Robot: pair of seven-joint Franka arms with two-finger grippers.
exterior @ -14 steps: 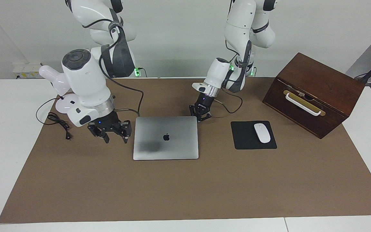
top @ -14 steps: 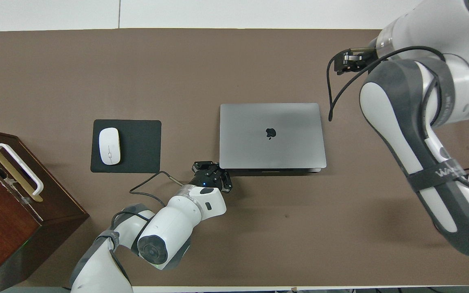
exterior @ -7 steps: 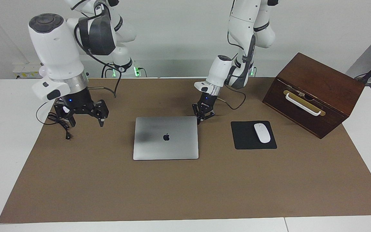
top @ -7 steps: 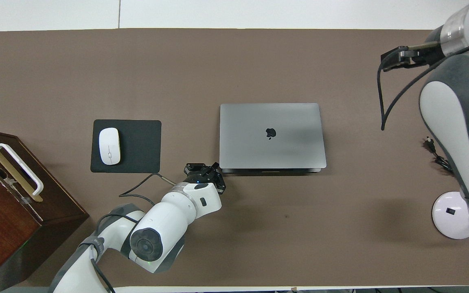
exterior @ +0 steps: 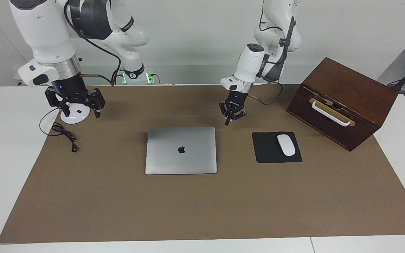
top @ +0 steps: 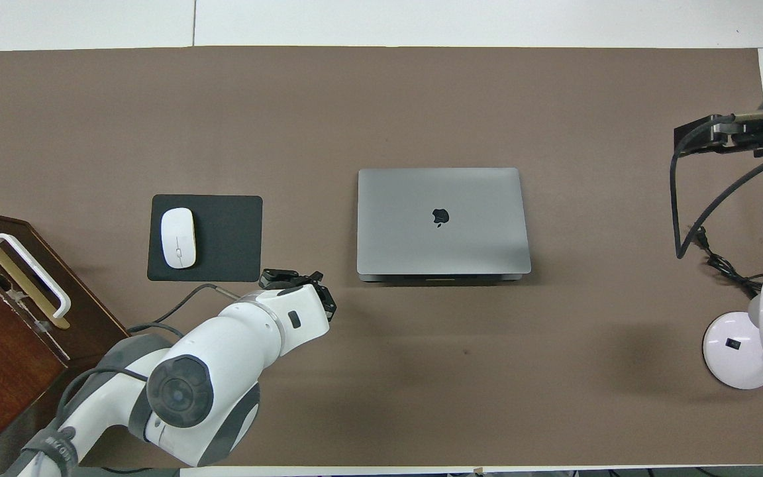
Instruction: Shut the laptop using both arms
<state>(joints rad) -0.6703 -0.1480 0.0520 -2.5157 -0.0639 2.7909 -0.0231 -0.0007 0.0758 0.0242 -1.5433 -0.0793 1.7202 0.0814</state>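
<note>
The silver-grey laptop (exterior: 181, 150) (top: 441, 222) lies closed and flat on the brown mat, lid down, with the dark apple logo facing up. My left gripper (exterior: 230, 118) (top: 299, 278) hangs shut in the air above the mat, just off the laptop's corner nearest the left arm, and touches nothing. My right gripper (exterior: 81, 110) is open and empty. It is raised over the mat at the right arm's end of the table, well away from the laptop.
A black mouse pad (exterior: 269, 153) (top: 229, 238) with a white mouse (exterior: 286, 144) (top: 178, 237) lies beside the laptop toward the left arm's end. A brown wooden box (exterior: 343, 102) with a white handle stands further that way. A white round base (top: 739, 351) and a black cable (exterior: 65, 135) lie at the right arm's end.
Both arms rose and pulled back from the closed laptop. The right gripper swung out to the right arm's end of the table and opened a little wider. The left gripper lifted off the laptop's corner.
</note>
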